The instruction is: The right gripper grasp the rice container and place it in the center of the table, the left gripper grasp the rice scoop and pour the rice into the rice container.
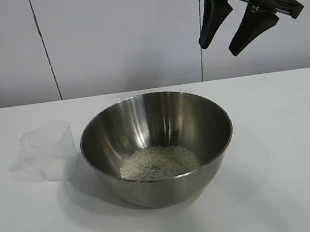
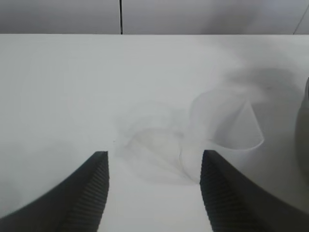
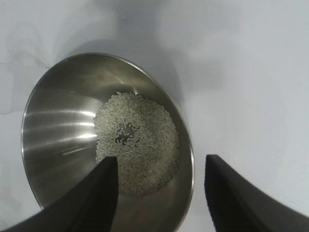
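White table, pale panelled wall behind; rice container centred (rice inside), rice scoop beside; both jaws apart, empty.

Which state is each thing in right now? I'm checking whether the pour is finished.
rice container: upright on the table, holding rice.
rice: heaped in the container's bottom.
rice scoop: upright, empty, released beside the container.
left gripper: open, empty, left of the scoop.
right gripper: open, empty, raised above the table.
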